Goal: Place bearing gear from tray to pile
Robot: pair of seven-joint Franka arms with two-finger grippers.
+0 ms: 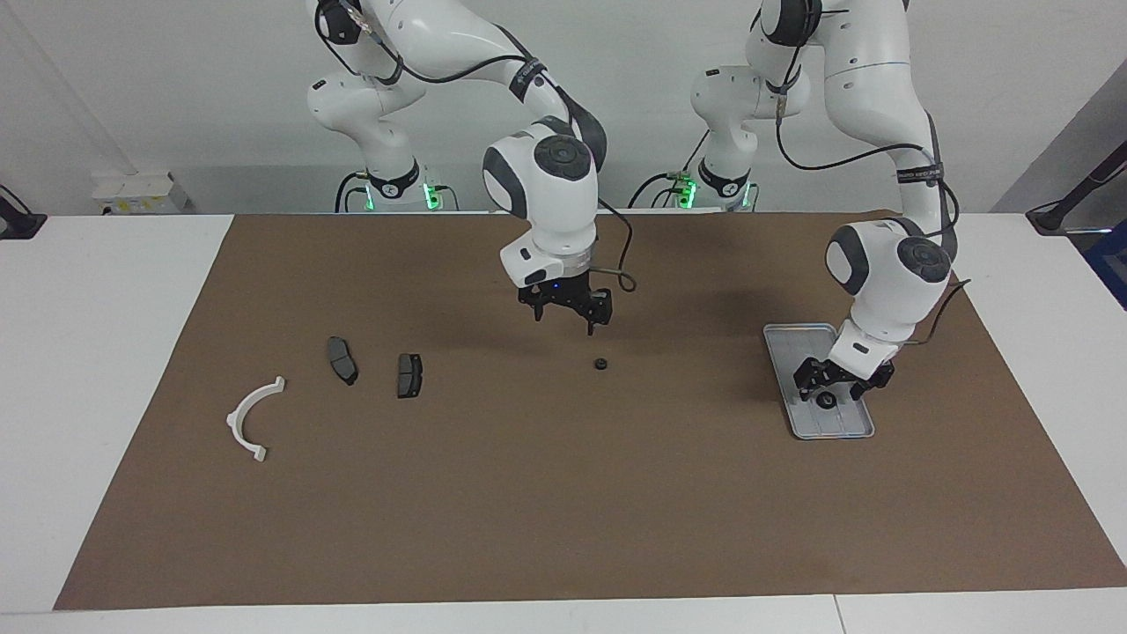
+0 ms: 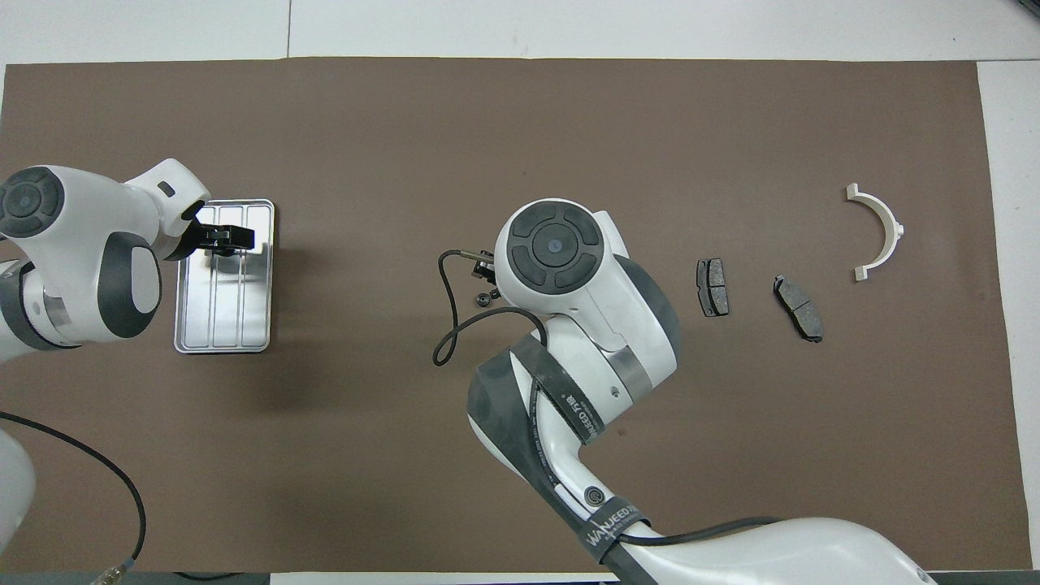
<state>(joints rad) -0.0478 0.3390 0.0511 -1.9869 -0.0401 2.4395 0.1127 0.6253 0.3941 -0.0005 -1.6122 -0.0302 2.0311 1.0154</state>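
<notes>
Across, facing view: left gripper (image 1: 828, 384) low over the tray (image 1: 797, 348), jaws released around a bearing gear (image 1: 827, 401) lying in the tray near the desk's left-arm end. Right gripper (image 1: 572, 308), jaws released, hung above a second gear (image 1: 600, 364) mid-desk. Overhead view: pile (image 2: 796, 268) lay toward the right-arm end.

We are counting two bearing gears (image 1: 600, 364), one tray (image 1: 788, 340), two brake pads (image 1: 342, 360), one white arc (image 1: 253, 419) and two robot arms (image 1: 563, 189).
</notes>
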